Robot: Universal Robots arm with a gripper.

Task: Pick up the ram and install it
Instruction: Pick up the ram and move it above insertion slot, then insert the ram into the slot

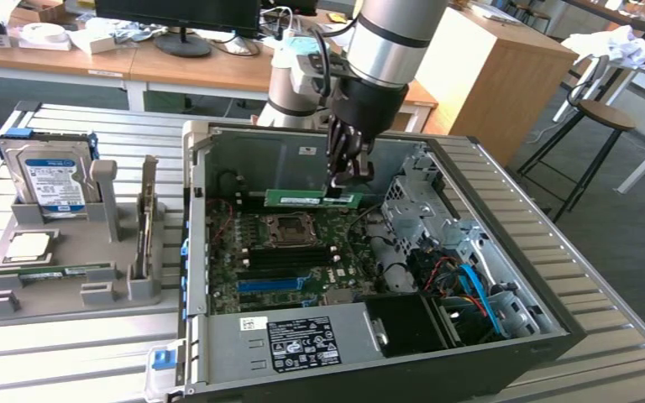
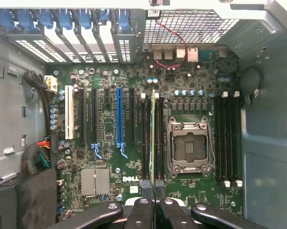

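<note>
grip: we clamp the ram (image 1: 298, 199) in the gripper (image 1: 343, 190) | place: ram hangs inside the case (image 1: 244, 155) — long axis 9-to-3 in the exterior view | relation: memory slots (image 1: 289, 252) at 6 o'clock, parallel

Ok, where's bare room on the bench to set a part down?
Bare slatted metal table on the camera's side of the grey holder tray, and along the exterior view's right of the black computer case. Crowded inside the case, where the claw grips the long green ram stick.
</note>
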